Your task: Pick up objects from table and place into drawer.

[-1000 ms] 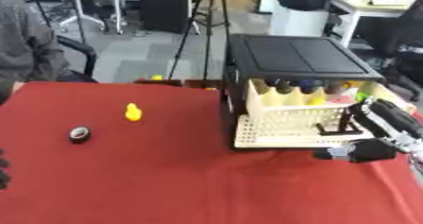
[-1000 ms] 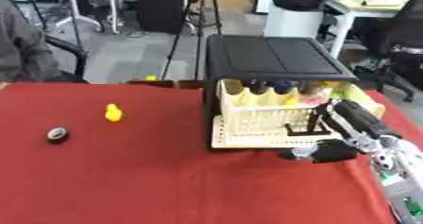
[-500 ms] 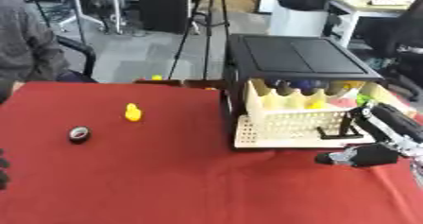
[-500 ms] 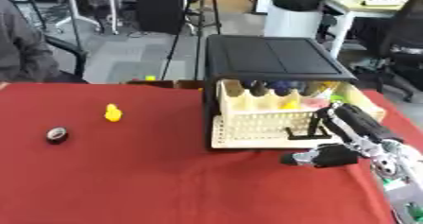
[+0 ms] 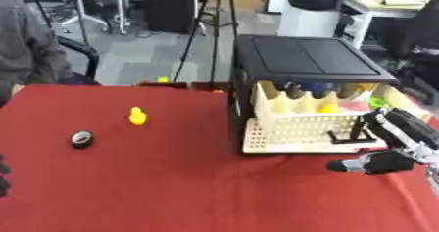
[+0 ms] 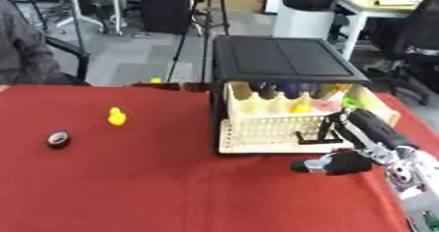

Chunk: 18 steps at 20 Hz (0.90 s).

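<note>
Hovering just in front of the pulled-out cream drawer [image 5: 300, 128], right hand [image 5: 377, 161] sits low over the red table [image 5: 171, 187], fingers curled, one hooked behind the drawer's black handle. Drawer sticks out of the black cabinet [image 5: 304, 62] w/ several coloured items inside. Yellow duck [image 5: 136, 116] and small round black obj [image 5: 82, 139] are well apart from it on table's left. Left hand [image 5: 3, 176] barely shows at left edge; can't tell its state.

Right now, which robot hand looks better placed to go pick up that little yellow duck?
Probably the left robot hand: it sits at the table's left edge, the side where the yellow duck stands. The right robot hand is far across, just in front of the open drawer.
</note>
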Motion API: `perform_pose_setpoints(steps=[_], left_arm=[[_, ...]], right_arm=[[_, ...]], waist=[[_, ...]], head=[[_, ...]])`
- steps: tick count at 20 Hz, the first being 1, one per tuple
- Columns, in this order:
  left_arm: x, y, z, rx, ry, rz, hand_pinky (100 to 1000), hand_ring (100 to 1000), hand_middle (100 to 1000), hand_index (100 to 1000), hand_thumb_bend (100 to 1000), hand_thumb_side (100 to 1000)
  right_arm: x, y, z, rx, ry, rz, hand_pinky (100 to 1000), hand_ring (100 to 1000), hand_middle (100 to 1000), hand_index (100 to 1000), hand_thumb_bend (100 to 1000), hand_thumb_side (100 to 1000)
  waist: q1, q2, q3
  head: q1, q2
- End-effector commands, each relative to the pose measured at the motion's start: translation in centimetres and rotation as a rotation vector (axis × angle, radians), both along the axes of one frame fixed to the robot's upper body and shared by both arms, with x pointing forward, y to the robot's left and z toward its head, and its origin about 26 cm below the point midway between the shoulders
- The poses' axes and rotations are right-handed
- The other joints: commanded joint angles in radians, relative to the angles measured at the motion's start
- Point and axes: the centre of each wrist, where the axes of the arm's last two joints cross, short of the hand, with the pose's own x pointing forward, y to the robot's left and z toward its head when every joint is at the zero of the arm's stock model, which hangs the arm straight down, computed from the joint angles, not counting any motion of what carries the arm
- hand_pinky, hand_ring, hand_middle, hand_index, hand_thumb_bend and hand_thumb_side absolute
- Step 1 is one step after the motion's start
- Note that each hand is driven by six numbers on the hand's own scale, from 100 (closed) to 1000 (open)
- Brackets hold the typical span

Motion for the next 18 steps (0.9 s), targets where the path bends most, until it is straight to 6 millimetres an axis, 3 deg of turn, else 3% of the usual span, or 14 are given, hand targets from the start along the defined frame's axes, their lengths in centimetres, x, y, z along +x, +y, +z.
perform_pose_setpoints(steps=[1,18], left_arm=[[0.2,0.5,1.2,0.029,-0.025,0.000,526,564,620,814,170,920],[0.6,1.0,1.7,0.073,-0.033,-0.018,527,568,622,812,141,908]], right_arm=[[0.0,-0.6,1.3,-0.015,-0.044,-0.011,224,100,100,647,932,688],[-0.6,-0.8,2.3,0.000,-0.082,-0.006,224,100,100,621,923,713]], waist=[[0.004,-0.005,-0.002],[0.001,-0.008,-0.014]], head=[[0.001,-0.011],[0.006,-0.005]])
